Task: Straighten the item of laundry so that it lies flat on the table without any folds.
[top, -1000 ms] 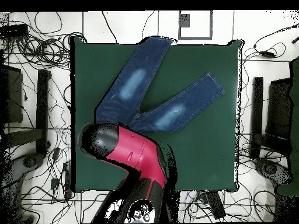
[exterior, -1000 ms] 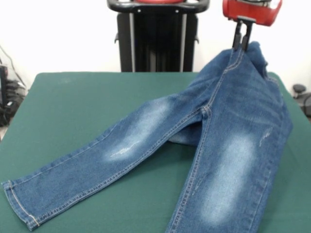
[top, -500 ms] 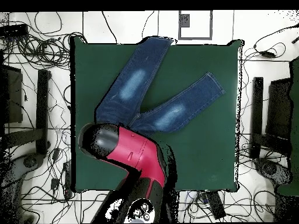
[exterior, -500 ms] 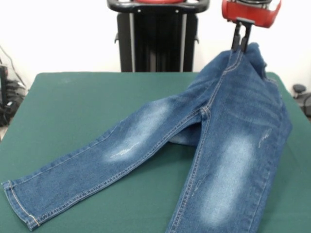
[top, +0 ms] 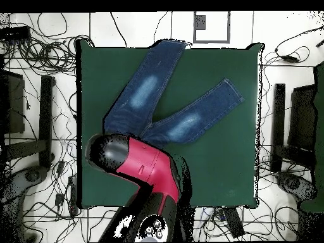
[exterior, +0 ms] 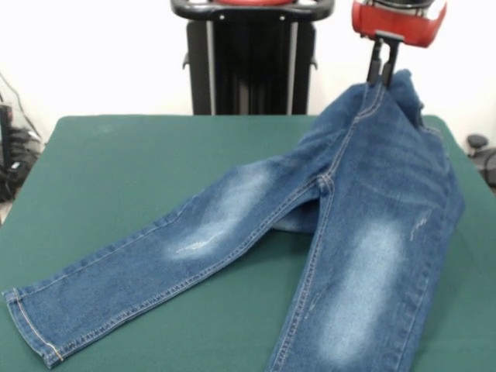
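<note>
Front and overhead views of the dark green cloth-topped table [exterior: 139, 155] bearing the pair of blue denim jeans with faded whitish patches [exterior: 364, 232]. The black two-fingered gripper [exterior: 381, 76] under the red wrist housing [exterior: 399, 19] is closed on the waist end of the jeans and holds that end raised above the table at its right far corner in the front view. From there the fabric slopes down to the cloth. One leg runs diagonally to the near left, its hem [exterior: 27, 325] lying flat; the other leg passes out of the bottom edge. A small fold appears to lie at the crotch [exterior: 298, 221], though shadow obscures it. From overhead the red and black arm [top: 142, 168] covers the waist, and both legs spread in a V [top: 158, 95].
</note>
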### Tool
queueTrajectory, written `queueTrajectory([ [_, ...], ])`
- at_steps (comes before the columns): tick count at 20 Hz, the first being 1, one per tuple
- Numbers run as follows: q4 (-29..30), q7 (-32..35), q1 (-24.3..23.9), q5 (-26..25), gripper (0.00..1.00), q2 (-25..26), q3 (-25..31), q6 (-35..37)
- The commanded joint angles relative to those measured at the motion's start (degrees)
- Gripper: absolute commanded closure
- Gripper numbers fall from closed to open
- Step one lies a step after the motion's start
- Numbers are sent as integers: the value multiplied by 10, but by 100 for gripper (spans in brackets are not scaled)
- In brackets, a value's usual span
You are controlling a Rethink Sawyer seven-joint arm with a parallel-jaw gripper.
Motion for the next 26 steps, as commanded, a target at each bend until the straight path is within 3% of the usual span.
queueTrajectory([
  [1,19,133,-6,14,100,64,67,-73],
  [5,27,124,-9,16,100,71,77,-110],
  [12,28,132,-4,19,100,71,76,-113],
  [13,29,139,-2,23,0,73,75,-124],
  [19,12,115,-17,16,0,99,96,-168],
  [26,8,125,-10,12,0,88,85,-133],
])
